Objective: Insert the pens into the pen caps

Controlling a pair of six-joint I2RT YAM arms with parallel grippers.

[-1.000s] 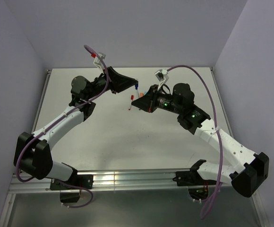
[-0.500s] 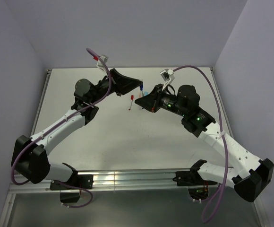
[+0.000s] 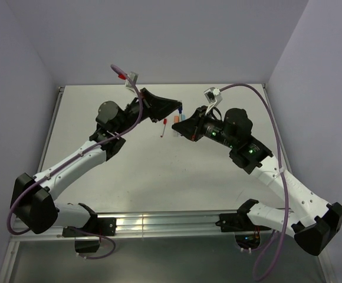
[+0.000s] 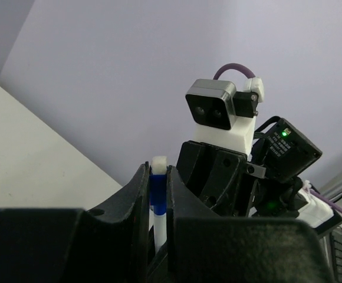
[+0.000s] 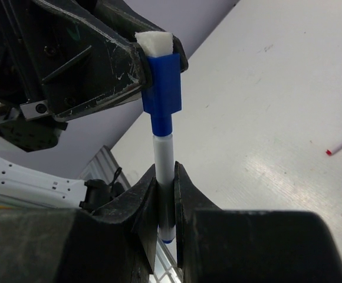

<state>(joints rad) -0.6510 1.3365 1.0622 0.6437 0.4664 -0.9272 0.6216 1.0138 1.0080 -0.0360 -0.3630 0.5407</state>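
Both arms have shifted slightly to the right over the far middle of the table (image 3: 159,177), and their hands still meet above it. The left gripper (image 3: 178,107) pinches a dark blue pen cap (image 5: 162,82) with a white end. The right gripper (image 5: 165,177) is clamped narrowly on a whitish pen (image 5: 163,154), whose upper end sits in that cap. A thin red-tipped pen (image 3: 163,128) lies on the table nearby.

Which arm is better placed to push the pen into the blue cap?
Probably right. The right hand grips the thin whitish plastic pen just below the dark blue plastic cap, in line with it. The left hand pinches that cap's sides and can brace.
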